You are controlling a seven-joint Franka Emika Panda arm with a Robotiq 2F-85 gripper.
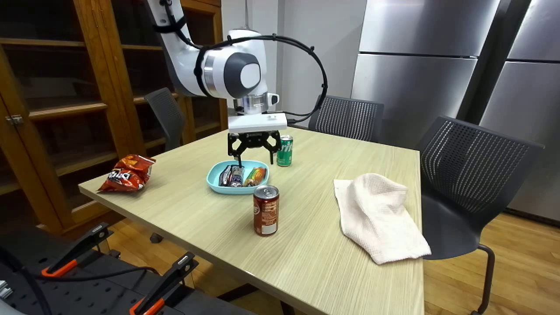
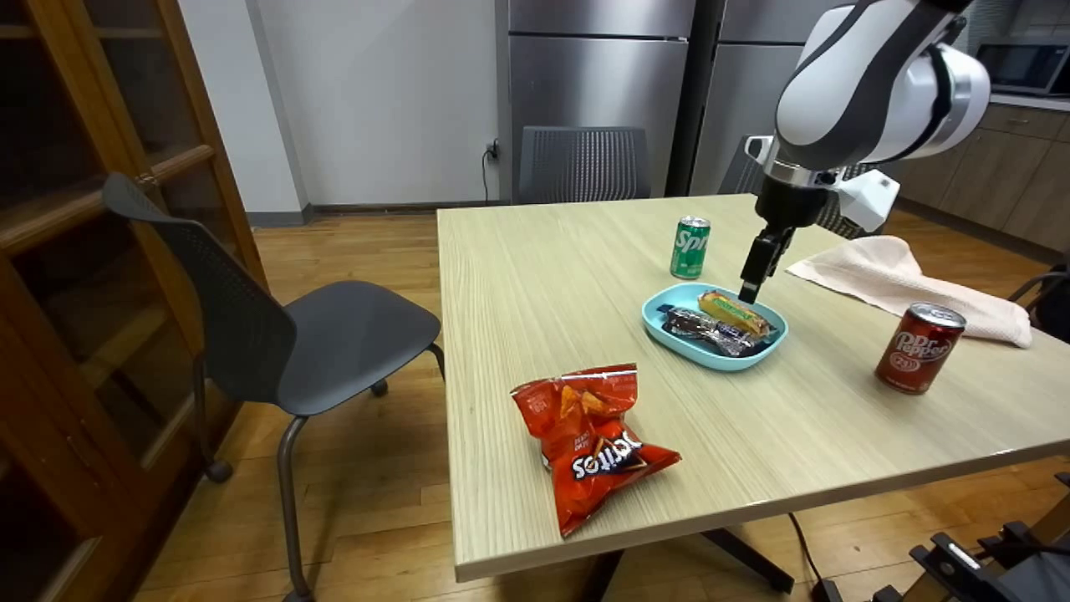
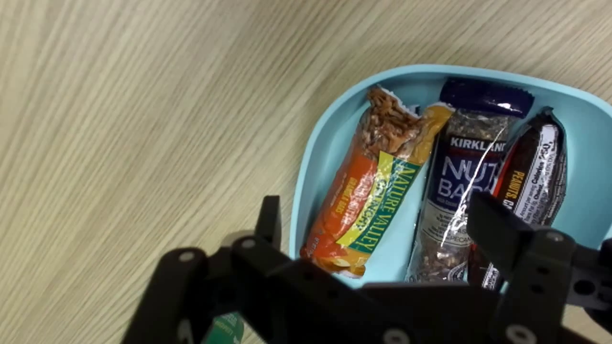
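Note:
My gripper (image 3: 375, 203) stands open above a light-blue tray (image 3: 425, 70), with nothing between its fingers. Three wrapped bars lie in the tray: an orange, yellow and green Nature Valley bar (image 3: 368, 200), a Kirkland nut bar (image 3: 442, 215) and a dark bar with a white label (image 3: 540, 162). Seen from the wrist, one finger (image 3: 270, 220) appears just outside the tray's rim, while the opposite one overlaps the nut bar and the dark bar. In both exterior views the fingertips hang over the tray (image 1: 232, 190), close to the Nature Valley bar (image 2: 736, 313). The gripper body covers the tray's near edge in the wrist view.
A green Sprite can (image 1: 285, 153) stands just behind the tray, near the gripper. Closer to the table's front is a Dr Pepper can (image 2: 919, 351). A red Doritos bag (image 2: 598, 451) lies by a table corner, and a pale cloth (image 1: 380, 218) is crumpled on the opposite side.

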